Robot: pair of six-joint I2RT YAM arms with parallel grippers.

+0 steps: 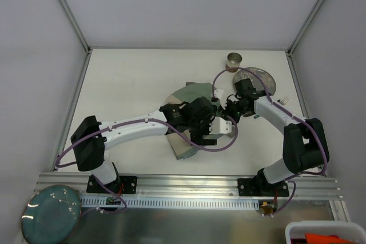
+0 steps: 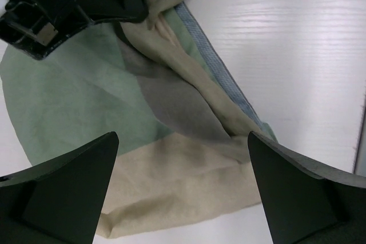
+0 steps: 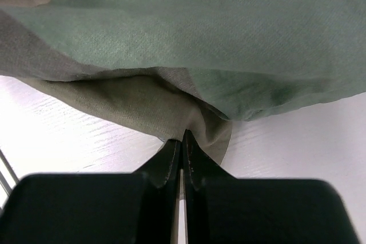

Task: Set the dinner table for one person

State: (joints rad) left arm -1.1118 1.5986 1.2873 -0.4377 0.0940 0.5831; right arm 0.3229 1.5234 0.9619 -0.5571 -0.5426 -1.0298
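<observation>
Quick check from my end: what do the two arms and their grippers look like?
The left arm and right arm have white links, black joints and bases, and purple cables looping alongside. The left gripper and right gripper have matte black, wedge-shaped fingers.

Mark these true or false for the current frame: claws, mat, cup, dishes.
1. The right claw is shut on an edge of the cloth mat. True.
2. The left claw is shut on the mat. False: it is open above the mat, holding nothing.
3. The metal cup stands on the mat. False: it stands on the bare dinner table, beside the grey plate.
4. A teal dish lies off the white tabletop, near the left arm's base. True.
</observation>
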